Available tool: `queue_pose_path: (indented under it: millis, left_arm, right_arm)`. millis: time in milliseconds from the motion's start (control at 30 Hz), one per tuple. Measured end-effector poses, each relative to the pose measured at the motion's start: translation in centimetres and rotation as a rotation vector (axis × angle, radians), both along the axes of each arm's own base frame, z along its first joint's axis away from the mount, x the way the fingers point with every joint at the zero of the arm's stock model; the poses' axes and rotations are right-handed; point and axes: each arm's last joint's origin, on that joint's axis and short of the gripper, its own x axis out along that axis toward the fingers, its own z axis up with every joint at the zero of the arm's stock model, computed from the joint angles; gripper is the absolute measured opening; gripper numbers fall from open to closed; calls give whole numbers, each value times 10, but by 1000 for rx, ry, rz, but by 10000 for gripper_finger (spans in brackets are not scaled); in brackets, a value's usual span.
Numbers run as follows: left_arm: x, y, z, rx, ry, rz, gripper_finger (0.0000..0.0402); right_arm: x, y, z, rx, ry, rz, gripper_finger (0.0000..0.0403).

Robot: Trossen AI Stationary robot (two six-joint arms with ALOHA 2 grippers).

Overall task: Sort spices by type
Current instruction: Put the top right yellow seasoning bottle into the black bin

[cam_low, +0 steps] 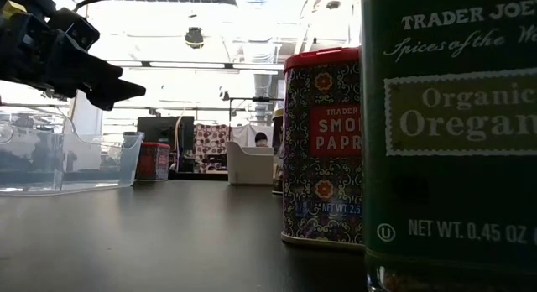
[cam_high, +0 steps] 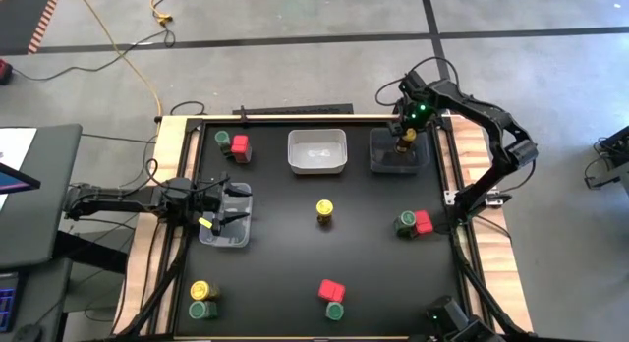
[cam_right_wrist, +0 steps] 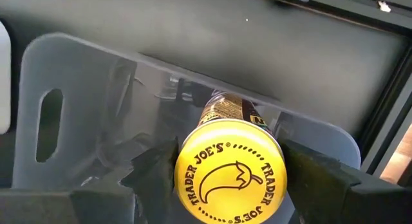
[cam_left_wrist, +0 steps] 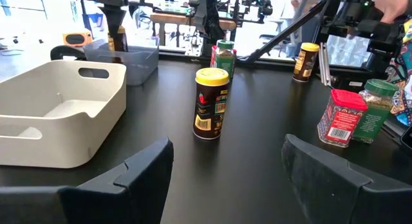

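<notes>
My right gripper [cam_right_wrist: 232, 182] is at the table's far right, shut on a yellow-lidded jar [cam_right_wrist: 230, 172] in or just over a clear tray [cam_right_wrist: 84, 114]. My left gripper [cam_left_wrist: 225, 185] stands open and level over another clear tray [cam_high: 228, 224] at the left edge, with nothing between its fingers. Other spices stand upright on the black table. A yellow-lidded jar [cam_high: 324, 211] is in the middle. Green-lidded jars with red boxes stand at the far left [cam_high: 241, 147], the right [cam_high: 423, 222] and the near middle [cam_high: 331, 290]. A yellow and green pair [cam_high: 200, 291] is at the near left. My right gripper pinches the jar by the rim of its yellow lid [cam_right_wrist: 187, 176], one finger [cam_right_wrist: 154, 169] on each side. The fingers come from above, pointing down. The jar hangs below them, lid up, leaning a little. Whether its bottom touches the tray floor I cannot tell.
A white tray [cam_high: 316, 151] stands at the far middle, between the far-left spices and the right clear tray [cam_high: 398, 155]. In the low view a red paprika tin [cam_low: 323, 145] and a green oregano jar [cam_low: 453, 141] stand close to the camera. Bare black tabletop lies around the middle jar.
</notes>
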Motion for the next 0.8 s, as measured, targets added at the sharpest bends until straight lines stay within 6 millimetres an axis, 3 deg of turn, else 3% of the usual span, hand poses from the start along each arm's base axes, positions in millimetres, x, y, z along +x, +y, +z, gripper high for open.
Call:
queue_pose_path:
  millis: [800]
  left_arm:
    - [0,0,0,0,0,0,279]
  right_arm:
    - [0,1,0,6,5,8,287]
